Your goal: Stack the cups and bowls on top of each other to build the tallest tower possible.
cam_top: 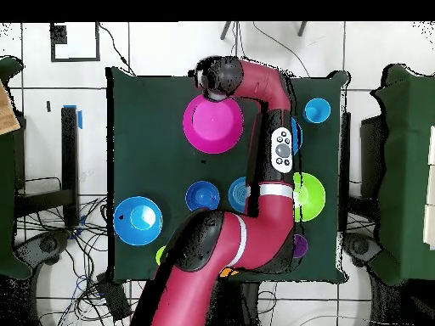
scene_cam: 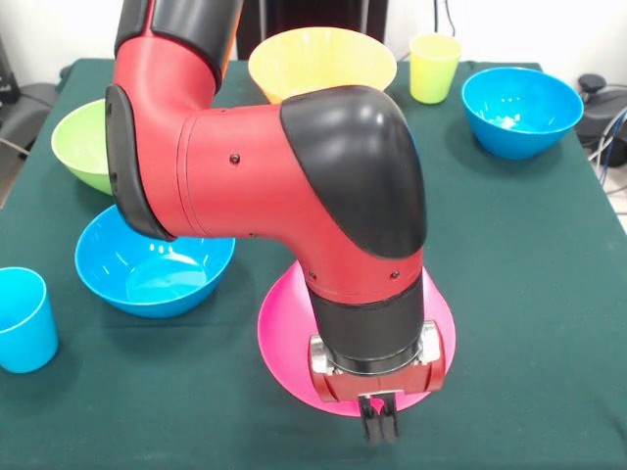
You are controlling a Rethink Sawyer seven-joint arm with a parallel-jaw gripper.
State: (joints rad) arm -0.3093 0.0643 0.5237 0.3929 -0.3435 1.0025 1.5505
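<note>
- Table: flat rectangular top under a matte dark-green cloth; carries all items below.
- Arm: glossy red cylindrical segments with rounded black joint caps, bent at the elbow and reaching down over the pink bowl.
- Pink bowl: big, round, glossy magenta plastic, lying at the near middle of the table directly under the wrist; much of it hidden by the arm. Nothing seen stacked on it.
- Orange bowl: big, round, glossy, yellow-orange inside, at the far edge, partly behind the arm.
- Blue bowl: medium, glossy, deep rounded wall, far corner beside the yellow-green cup.
- Second blue bowl: medium, glossy, just in front of the green bowl, partly covered by the arm.
- Green bowl: medium, light green, smooth, partly hidden by the arm.
- Light-blue cup: smooth tapered tumbler, upright, at the table's edge, apart from the bowls.
- Yellow-green cup: smooth tapered tumbler, upright, between the orange bowl and the blue bowl.
- Gripper: small black jaws below a silver-and-red wrist block, at the pink bowl's near rim; jaws look drawn close together, with nothing visibly held.
</note>
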